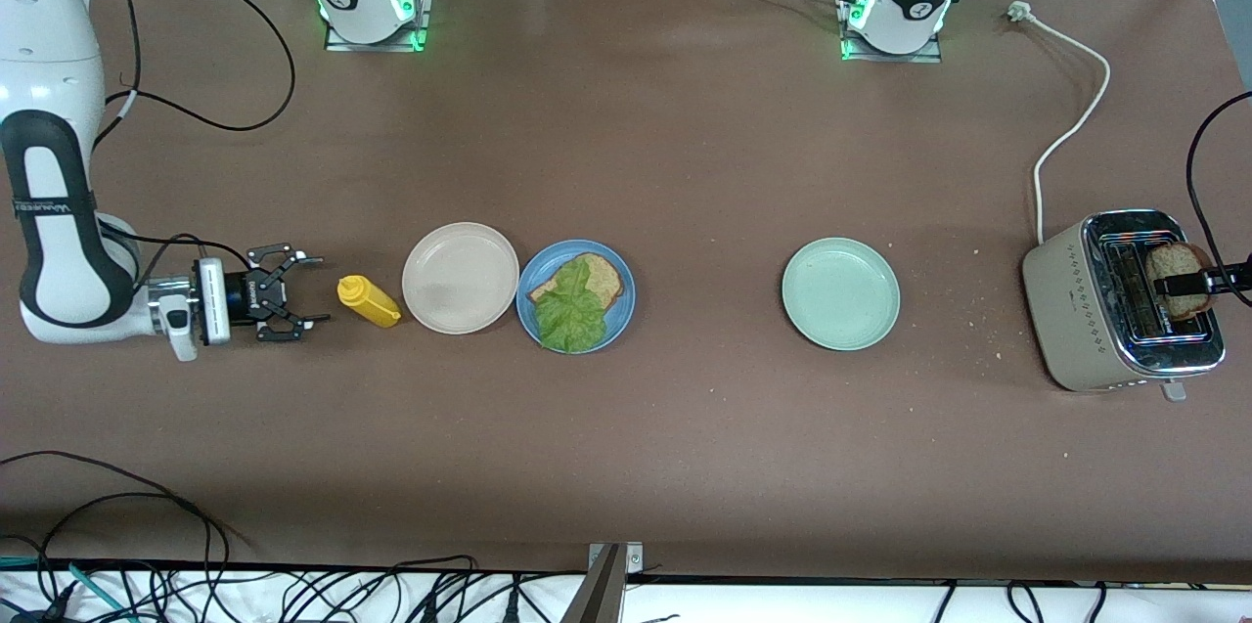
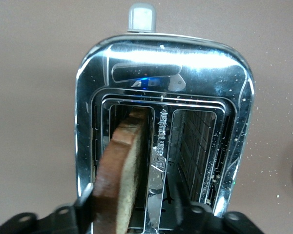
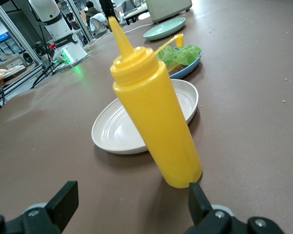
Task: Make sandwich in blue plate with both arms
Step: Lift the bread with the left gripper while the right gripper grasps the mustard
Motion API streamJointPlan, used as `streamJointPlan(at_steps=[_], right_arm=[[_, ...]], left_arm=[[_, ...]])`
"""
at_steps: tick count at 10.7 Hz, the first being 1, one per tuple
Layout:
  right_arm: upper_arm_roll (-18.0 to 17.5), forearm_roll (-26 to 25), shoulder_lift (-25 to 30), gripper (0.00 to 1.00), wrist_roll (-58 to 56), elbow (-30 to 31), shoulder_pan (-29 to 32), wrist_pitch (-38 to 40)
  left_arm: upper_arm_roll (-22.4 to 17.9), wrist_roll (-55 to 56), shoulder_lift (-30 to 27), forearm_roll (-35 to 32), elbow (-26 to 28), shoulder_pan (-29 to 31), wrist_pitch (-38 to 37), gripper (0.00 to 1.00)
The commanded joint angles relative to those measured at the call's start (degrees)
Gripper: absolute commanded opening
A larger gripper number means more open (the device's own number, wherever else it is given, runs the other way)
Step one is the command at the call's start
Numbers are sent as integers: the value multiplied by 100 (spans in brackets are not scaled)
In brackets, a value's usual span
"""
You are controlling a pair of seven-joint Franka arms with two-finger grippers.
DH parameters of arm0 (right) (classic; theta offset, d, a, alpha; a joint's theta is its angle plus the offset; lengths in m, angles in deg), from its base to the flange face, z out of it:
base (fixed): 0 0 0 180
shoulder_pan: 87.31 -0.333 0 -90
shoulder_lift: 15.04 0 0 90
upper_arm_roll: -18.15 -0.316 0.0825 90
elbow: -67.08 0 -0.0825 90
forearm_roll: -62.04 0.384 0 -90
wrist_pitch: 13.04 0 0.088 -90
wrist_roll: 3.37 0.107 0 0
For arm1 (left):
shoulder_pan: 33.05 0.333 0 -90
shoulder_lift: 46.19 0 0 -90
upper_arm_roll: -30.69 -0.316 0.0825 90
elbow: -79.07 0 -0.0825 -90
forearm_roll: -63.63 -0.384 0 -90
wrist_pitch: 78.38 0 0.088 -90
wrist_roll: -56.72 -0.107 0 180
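The blue plate (image 1: 627, 296) holds a brown bread slice (image 1: 603, 277) with a ruffled lettuce leaf (image 1: 570, 312) lying on it. A second slice (image 1: 1174, 264) stands in one slot of the toaster (image 1: 1076, 310) at the left arm's end of the table. My left gripper (image 1: 1188, 285) hangs over that slot with its jaws either side of the slice (image 2: 124, 161). One finger touches the crust and the other stands apart, so the gripper (image 2: 136, 200) is open. My right gripper (image 1: 298, 296) is low at the right arm's end, open and empty, just short of a yellow squeeze bottle (image 3: 154, 122).
The yellow bottle (image 1: 369, 300) stands beside a beige plate (image 1: 460, 278), which touches the blue plate. A mint-green plate (image 1: 840, 293) lies between the blue plate and the toaster. The toaster's white cord (image 1: 1074, 119) runs toward the left arm's base. Crumbs lie round the toaster.
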Motion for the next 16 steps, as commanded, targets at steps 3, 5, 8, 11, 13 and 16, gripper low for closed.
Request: streamJointPlan(at_steps=[3, 5, 8, 11, 13, 16], right_arm=[[-316, 313, -343, 100, -236, -199, -125, -336], [-352, 313, -379, 100, -236, -191, -134, -494], [-501, 313, -440, 97, -245, -199, -151, -766], [-642, 313, -476, 72, -236, -199, -195, -1136], [-642, 313, -476, 31, -184, -199, -222, -1250], [-642, 226, -432, 0, -35, -234, -309, -1409]], left_arm=[[42, -86, -2, -164, 13, 32, -63, 1], [42, -86, -11, -164, 13, 32, -72, 0], [42, -225, -186, -164, -101, 32, -300, 0], [77, -498, -695, -164, -110, 32, -660, 0], [94, -569, -1011, -120, -102, 40, -889, 0], [199, -569, -1644, 20, -102, 23, -1547, 0]])
